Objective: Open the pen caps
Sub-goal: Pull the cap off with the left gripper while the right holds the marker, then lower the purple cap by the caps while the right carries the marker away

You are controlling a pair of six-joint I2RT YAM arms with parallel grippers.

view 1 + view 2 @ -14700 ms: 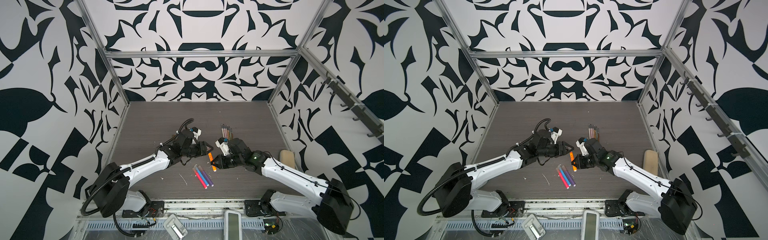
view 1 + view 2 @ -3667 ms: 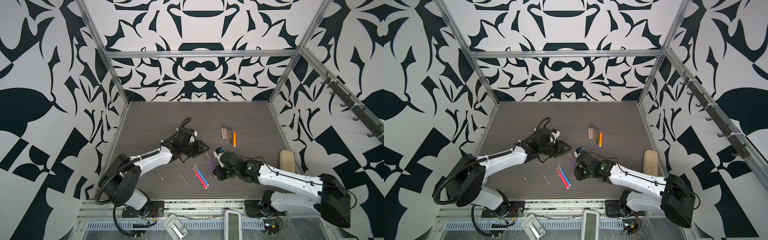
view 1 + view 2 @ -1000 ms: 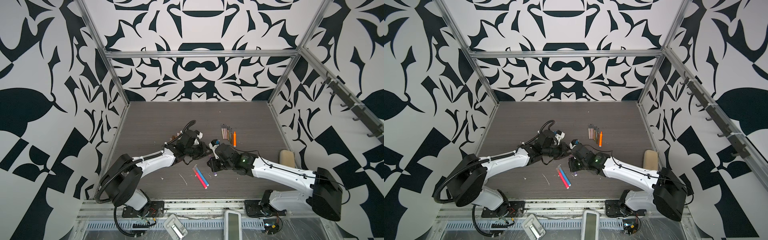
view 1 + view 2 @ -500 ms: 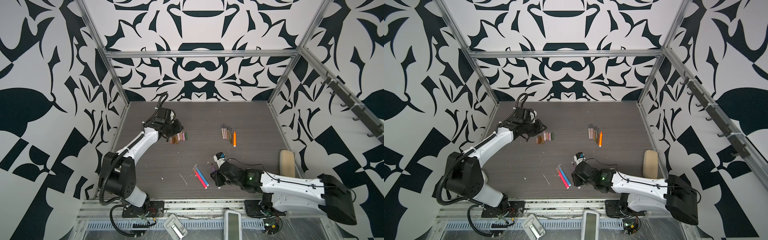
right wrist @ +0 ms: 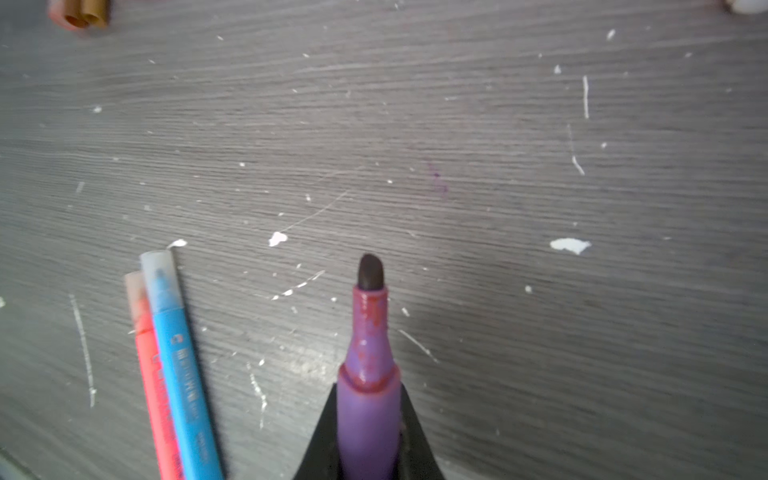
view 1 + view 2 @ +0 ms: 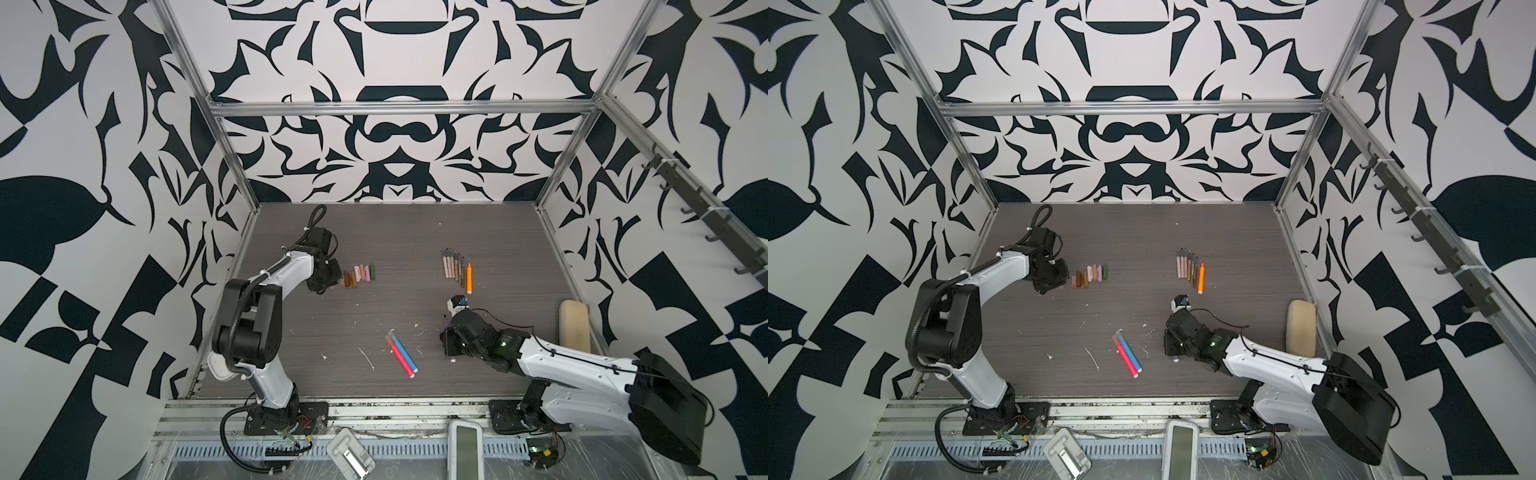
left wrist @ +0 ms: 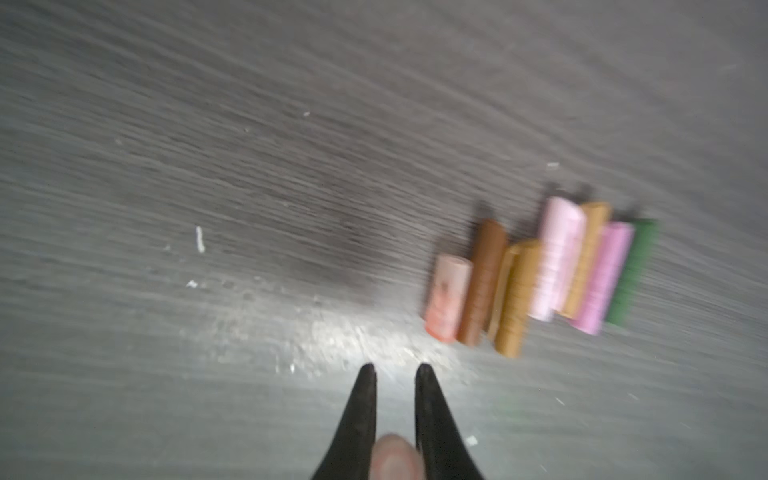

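Observation:
My left gripper [image 6: 328,277] [image 7: 395,370] hovers low over the table just left of a row of loose pen caps [image 6: 359,274] [image 7: 540,270]: peach, brown, tan, pink and green. It is shut on a pale translucent pen cap [image 7: 392,457] sitting deep between the jaws. My right gripper [image 6: 451,341] [image 5: 368,388] is shut on a purple pen [image 5: 368,365], whose dark bare tip points out ahead. A pink pen and a blue pen [image 6: 401,353] [image 5: 174,365] lie capped side by side. Several uncapped thin pens [image 6: 453,266] and an orange pen [image 6: 468,277] lie in a row at the back right.
A beige oblong pad [image 6: 574,326] lies by the right wall. White flecks and scratches dot the dark wood-grain table [image 6: 395,232]. Patterned walls and metal posts close in the left, back and right sides.
A second ago both grippers met at the table's middle. Since then the left has swung back-left to the cap row with the cap, and the right has drawn forward holding the purple pen.

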